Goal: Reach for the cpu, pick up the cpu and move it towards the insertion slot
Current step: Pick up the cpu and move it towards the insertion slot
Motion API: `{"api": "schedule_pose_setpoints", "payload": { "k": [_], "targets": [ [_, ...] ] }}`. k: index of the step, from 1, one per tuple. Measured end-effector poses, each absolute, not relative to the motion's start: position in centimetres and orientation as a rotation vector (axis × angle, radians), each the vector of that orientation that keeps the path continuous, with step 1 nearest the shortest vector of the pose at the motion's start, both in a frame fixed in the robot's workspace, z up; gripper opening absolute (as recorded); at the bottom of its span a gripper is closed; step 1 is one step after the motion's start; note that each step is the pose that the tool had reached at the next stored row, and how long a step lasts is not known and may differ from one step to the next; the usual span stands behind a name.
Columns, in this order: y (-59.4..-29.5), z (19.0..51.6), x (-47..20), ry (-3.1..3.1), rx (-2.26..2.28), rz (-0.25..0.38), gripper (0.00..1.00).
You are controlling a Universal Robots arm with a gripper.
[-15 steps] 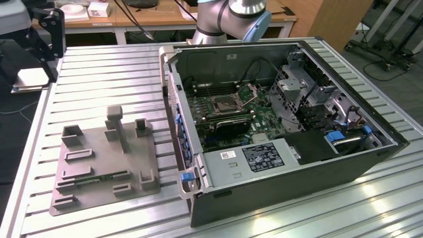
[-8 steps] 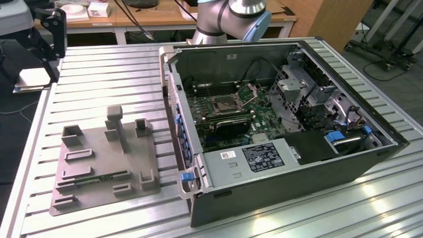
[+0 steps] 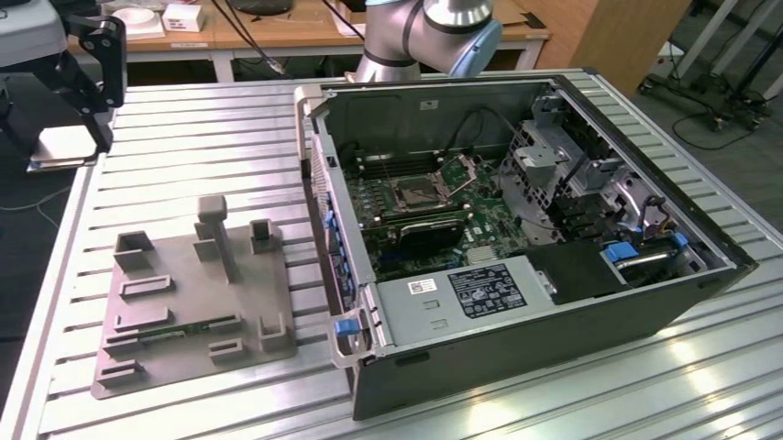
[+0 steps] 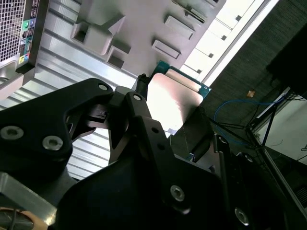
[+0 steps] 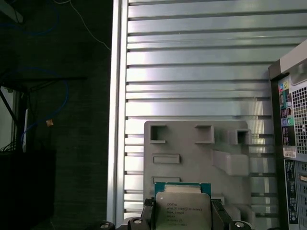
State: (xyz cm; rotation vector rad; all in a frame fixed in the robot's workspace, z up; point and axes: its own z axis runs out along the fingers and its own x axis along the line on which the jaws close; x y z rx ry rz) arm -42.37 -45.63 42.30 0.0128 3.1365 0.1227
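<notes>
The cpu (image 5: 183, 206) is being held clamped between the fingers (image 5: 149, 211) of the gripper (image 5: 182, 218), in the air and off the tray, its metal top turned to the first wrist view. Beneath it a grey tray (image 5: 192, 143) is lying on the slatted table (image 5: 192, 72), with a green strip (image 3: 183, 327) resting in one recess. Beyond the tray an open computer case (image 3: 526, 353) is standing. Its near wall (image 3: 321, 211) is rising between gripper and socket (image 3: 416, 192), which is set well apart, among boards and cables.

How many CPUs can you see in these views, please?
1. The cpu is clamped in the gripper, clear of the grey tray. The insertion slot looks empty; others may be hidden.
</notes>
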Motion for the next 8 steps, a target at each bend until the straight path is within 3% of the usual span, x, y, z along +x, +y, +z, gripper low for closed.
{"api": "schedule_pose_setpoints", "payload": {
  "k": [8],
  "targets": [
    [-45.63,42.29,-42.18,3.137,0.013,0.123,0.54]
  ]
}}
